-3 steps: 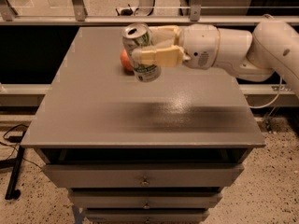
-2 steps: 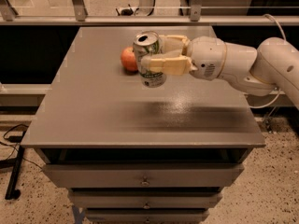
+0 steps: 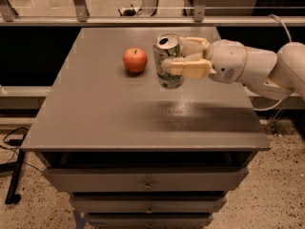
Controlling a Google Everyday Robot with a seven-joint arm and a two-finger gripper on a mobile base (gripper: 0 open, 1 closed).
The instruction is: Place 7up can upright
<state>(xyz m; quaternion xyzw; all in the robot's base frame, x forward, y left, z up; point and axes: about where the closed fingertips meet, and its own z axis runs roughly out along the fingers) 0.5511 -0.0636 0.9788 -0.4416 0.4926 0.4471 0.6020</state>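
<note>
1. The 7up can (image 3: 166, 50) is seen over the far middle part of the grey counter (image 3: 143, 113), upright or very nearly so, with its silver top facing up
2. The can is gripped by the tool (image 3: 175, 55), which is closed on its sides: one tan finger (image 3: 186, 68) is laid across the front of the can, and the other is seen behind it near the top
3. The can's base is not touching the counter but is held above it
4. The tool is reached in from the right side on a white arm (image 3: 248, 67), which is stretched roughly level over the counter's right edge
5. A red apple (image 3: 135, 60) is seen standing on the counter just beside the can, to its left, apart from it
6. Drawers (image 3: 145, 180) are set under the counter, and a speckled floor (image 3: 281, 194) is seen around it
</note>
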